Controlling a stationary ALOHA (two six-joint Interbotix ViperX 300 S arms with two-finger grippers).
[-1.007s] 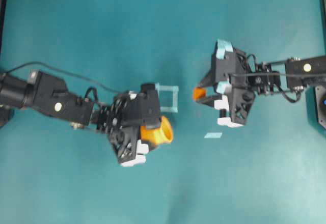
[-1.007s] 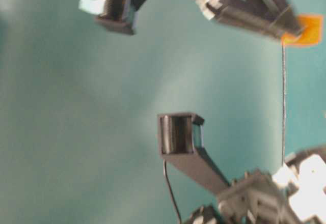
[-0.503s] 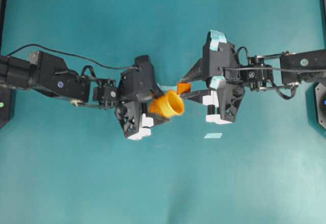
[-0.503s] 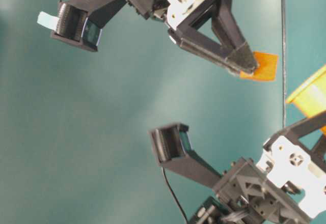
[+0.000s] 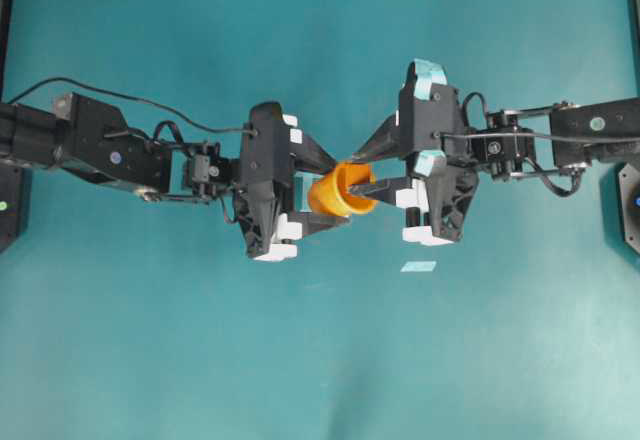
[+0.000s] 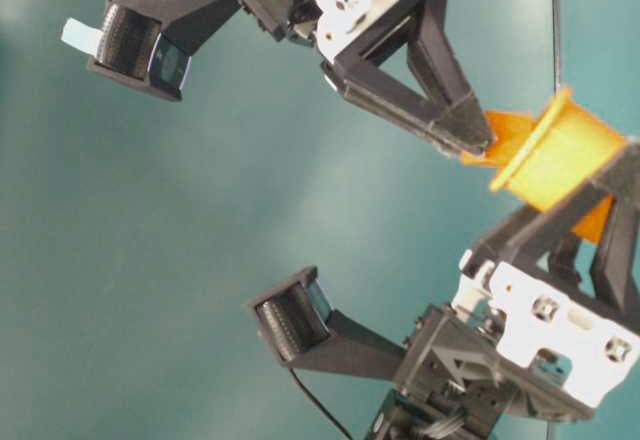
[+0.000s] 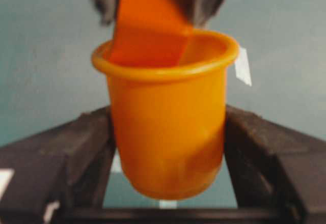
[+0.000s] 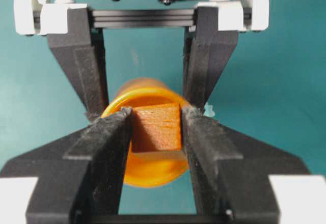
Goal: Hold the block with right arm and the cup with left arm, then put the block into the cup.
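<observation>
At nine o'clock in the overhead view, the left arm (image 5: 110, 155) is extended toward the centre, and its left gripper (image 5: 322, 192) is seen clamped on the sides of the cup (image 5: 338, 189), whose rim is turned toward three o'clock. The cup is held above the teal table (image 5: 320, 360). At the cup's mouth, the block (image 8: 156, 129) is pinched between the fingers of the right gripper (image 8: 156, 127), partly past the rim. The right arm (image 5: 560, 145) enters from three o'clock. A pale tape strip (image 5: 419, 266) lies at five o'clock from the cup.
</observation>
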